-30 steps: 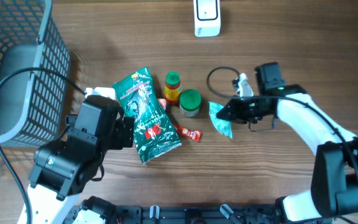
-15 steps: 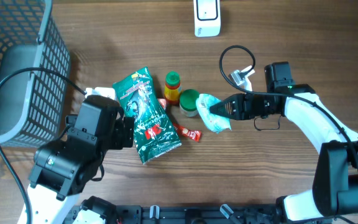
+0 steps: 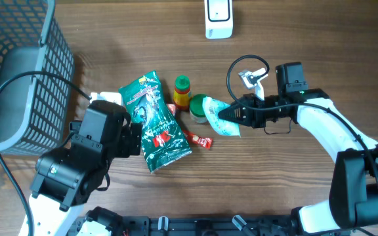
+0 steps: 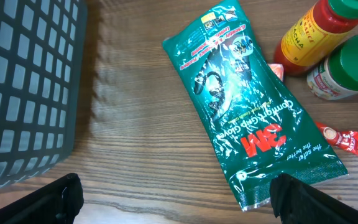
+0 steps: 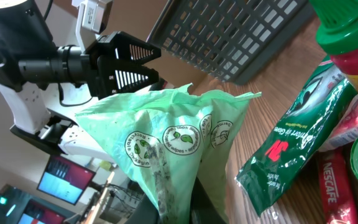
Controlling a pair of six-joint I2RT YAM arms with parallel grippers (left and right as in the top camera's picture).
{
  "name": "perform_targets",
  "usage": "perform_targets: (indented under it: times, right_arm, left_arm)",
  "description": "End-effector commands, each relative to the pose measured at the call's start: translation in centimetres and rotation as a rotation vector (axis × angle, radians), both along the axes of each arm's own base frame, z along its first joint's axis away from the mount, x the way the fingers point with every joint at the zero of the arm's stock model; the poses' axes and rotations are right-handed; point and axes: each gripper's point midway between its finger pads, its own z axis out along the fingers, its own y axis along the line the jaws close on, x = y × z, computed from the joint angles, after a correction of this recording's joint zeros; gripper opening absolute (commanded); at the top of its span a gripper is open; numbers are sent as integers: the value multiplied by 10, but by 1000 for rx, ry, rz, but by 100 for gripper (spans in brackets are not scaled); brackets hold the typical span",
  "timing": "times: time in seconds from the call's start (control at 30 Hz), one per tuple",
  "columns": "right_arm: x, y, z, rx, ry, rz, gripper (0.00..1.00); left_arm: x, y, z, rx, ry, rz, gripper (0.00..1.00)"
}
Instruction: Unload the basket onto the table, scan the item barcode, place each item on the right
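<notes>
Right gripper [image 3: 233, 115]: clamped on the pale green bag pack [image 3: 216, 119]; pack is raised off the worktop [image 3: 274, 183], partly over the green-lidded jar [image 3: 196, 110]; judged held up so its barcode can be turned to the scanner [image 3: 218, 16]
Left gripper [image 4: 176, 202]: jaws wide apart, empty; hovers beside the 3M glove pack [image 4: 247, 118]; judged waiting
Wire basket [image 3: 18, 59]: nothing visible inside
Barcode: not visible in any view

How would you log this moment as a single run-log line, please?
left claw: open, beside glove pack | right claw: shut on bag | bag: raised, by jar
</notes>
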Motion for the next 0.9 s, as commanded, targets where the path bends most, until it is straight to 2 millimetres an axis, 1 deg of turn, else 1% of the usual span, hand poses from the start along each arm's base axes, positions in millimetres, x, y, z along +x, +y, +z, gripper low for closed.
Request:
perform_targets:
  times: [0.0,0.07,0.1,0.13,0.17,0.2,0.27,0.3,0.37,0.4,0.43,0.47,0.5,0.53,0.63,0.73,0.77,0.87]
  right_arm:
    - [-2,1,13,24,-12,11,5]
    - [11,0,-15,-152,99,-68,13]
    - [24,-5,-39,-300,159,-155,13]
    - [40,-21,-73,-505,237,-296,13]
    - [50,-38,-96,-651,301,-415,11]
    - [57,-60,-117,-791,368,-545,9]
    - [64,-101,-141,-1003,456,-760,6]
    - [67,-117,-147,-1073,462,-839,6]
    - [72,-139,-151,-1163,448,-948,12]
    - [73,-142,-151,-1176,441,-958,16]
    - [72,-142,-152,-1177,442,-955,27]
    - [72,-141,-152,-1176,443,-951,47]
    - [72,-140,-152,-1177,439,-946,80]
    - [72,-139,-150,-1173,433,-933,99]
    - [69,-133,-142,-1165,454,-894,100]
    - [67,-124,-125,-1136,487,-865,99]
    - [65,-122,-124,-1133,544,-917,100]
    - [64,-122,-132,-1186,618,-1062,100]
  left_arm:
    - [1,1,0,14,-2,-6,100]
    - [1,1,0,14,-2,-6,100]
    - [1,1,0,14,-2,-6,100]
    - [1,1,0,14,-2,-6,100]
    - [1,1,0,14,-2,-6,100]
    - [1,1,0,14,-2,-6,100]
    - [1,1,0,14,-2,-6,100]
    - [1,1,0,14,-2,-6,100]
    - [1,1,0,14,-2,-6,100]
    - [1,1,0,14,-2,-6,100]
    - [1,1,0,14,-2,-6,100]
    - [1,1,0,14,-2,-6,100]
    - [1,1,0,14,-2,-6,100]
    - [1,1,0,14,-2,-6,100]
    - [1,1,0,14,-2,-6,100]
    - [1,1,0,14,-2,-6,100]
    - [1,1,0,14,-2,-6,100]
    - [1,1,0,14,-2,-6,100]
